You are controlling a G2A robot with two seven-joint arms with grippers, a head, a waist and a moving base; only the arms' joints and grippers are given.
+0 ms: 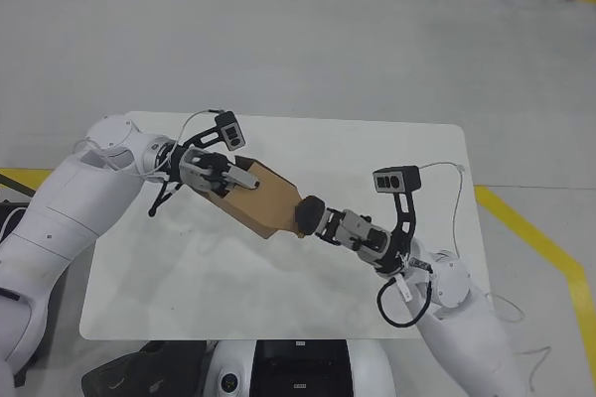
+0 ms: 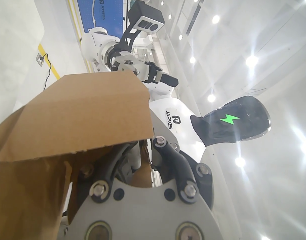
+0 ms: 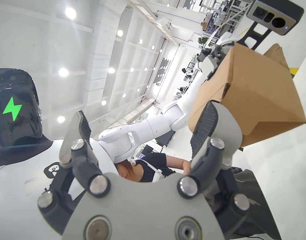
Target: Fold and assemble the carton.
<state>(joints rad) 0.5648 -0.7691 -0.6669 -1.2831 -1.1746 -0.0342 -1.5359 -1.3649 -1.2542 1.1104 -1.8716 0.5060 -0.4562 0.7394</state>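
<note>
Seems mid-fold, holding the carton (image 1: 268, 203) above the table (image 1: 278, 293) by its far-left end in the closed left gripper (image 1: 236, 176), pressing one pad (image 3: 205, 123) of the wide-open right gripper (image 1: 308, 215) on its near-right end; next calls for pushing that end in against a firm left hold

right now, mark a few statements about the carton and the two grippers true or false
1. The carton is between the two grippers. True.
2. The right gripper is clamped shut. False: it is wide open, at the carton's end.
3. The left gripper grips the carton's other end. True.
4. The table is black. False: it is white.
</note>
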